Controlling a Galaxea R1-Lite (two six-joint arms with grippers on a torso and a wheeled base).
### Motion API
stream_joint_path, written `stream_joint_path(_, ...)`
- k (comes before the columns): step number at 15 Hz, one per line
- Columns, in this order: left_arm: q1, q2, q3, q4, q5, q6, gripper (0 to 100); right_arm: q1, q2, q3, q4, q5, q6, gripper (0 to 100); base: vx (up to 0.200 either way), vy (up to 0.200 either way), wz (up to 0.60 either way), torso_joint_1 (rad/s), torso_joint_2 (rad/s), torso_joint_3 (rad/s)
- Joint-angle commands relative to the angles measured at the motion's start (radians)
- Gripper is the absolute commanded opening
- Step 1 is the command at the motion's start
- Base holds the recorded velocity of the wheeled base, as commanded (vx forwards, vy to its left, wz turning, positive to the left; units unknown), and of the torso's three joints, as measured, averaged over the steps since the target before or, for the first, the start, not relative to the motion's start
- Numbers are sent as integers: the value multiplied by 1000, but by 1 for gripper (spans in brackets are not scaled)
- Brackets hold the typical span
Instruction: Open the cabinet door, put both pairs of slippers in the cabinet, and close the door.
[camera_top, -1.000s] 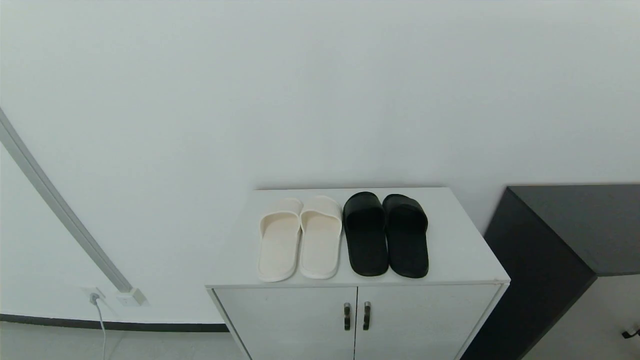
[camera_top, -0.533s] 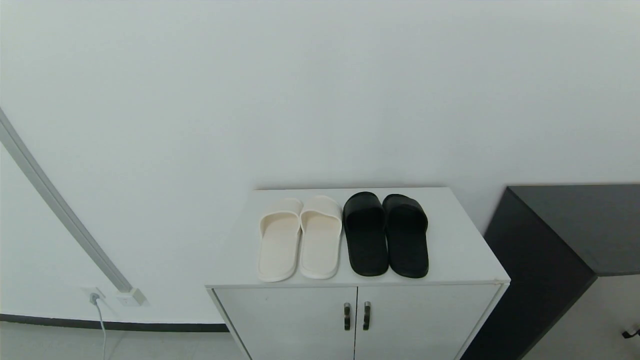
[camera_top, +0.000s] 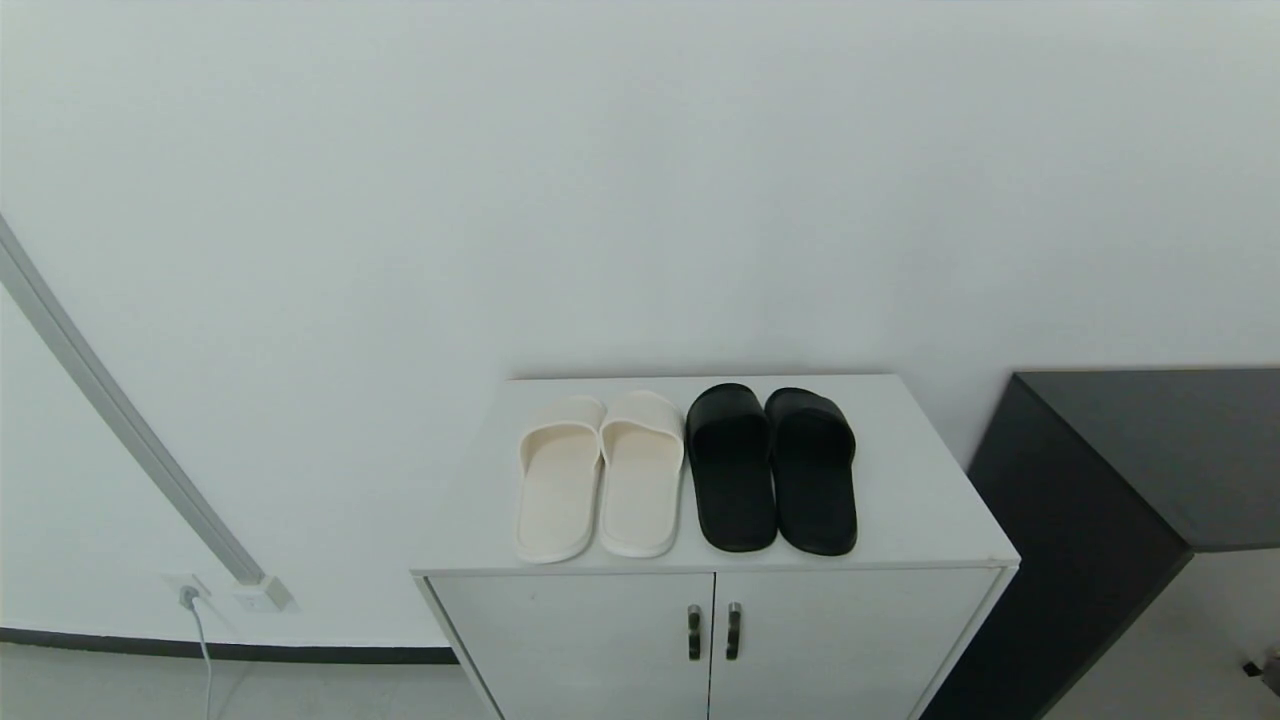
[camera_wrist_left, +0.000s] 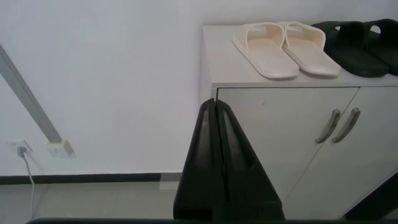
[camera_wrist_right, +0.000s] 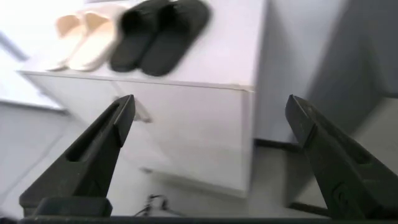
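A white cabinet (camera_top: 900, 545) stands against the wall, both doors shut, with two metal handles (camera_top: 712, 631) at the middle seam. On its top lie a pair of white slippers (camera_top: 598, 478) on the left and a pair of black slippers (camera_top: 776, 470) on the right, toes to the wall. My left gripper (camera_wrist_left: 216, 104) is shut with nothing in it, low and to the left of the cabinet (camera_wrist_left: 273, 130). My right gripper (camera_wrist_right: 209, 107) is wide open and empty, off the cabinet's right front corner (camera_wrist_right: 205, 124), below the black slippers (camera_wrist_right: 160, 30).
A tall dark cabinet (camera_top: 1110, 500) stands close to the right of the white one. A wall socket with a plugged cable (camera_top: 190, 600) and a slanted grey conduit (camera_top: 110, 400) are on the wall to the left. Bare floor lies in front.
Slippers and doors have not moved. A small dark thing at the lower right edge of the head view is in the same place, with something dark now showing beside it.
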Motion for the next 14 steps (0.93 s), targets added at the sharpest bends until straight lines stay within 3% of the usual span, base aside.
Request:
stream_joint_path(1, 0, 1, 0, 0, 0, -1, 0, 414, 453, -93, -209, -195, 155, 100, 0, 0, 0, 0, 0, 0)
stream_joint_path(2, 0, 1, 0, 0, 0, -1, 0, 548, 536, -136, -250, -334, 202, 100, 0, 0, 0, 0, 0, 0)
stream_joint_path(4, 0, 1, 0, 0, 0, -1, 0, 692, 696, -214, -338, -508, 259, 100, 0, 0, 0, 0, 0, 0)
stream_joint_path(5, 0, 1, 0, 0, 0, -1, 0, 720, 797, -254, -390, -584, 259, 100, 0, 0, 0, 0, 0, 0)
stream_joint_path(8, 0, 1, 0, 0, 0, -1, 0, 738, 1016, -375, -510, -753, 253, 100, 0, 0, 0, 0, 0, 0)
stream_joint_path(14, 0, 1, 0, 0, 0, -1, 0, 736, 1271, -632, -543, -891, 199, 100, 0, 0, 0, 0, 0, 0)
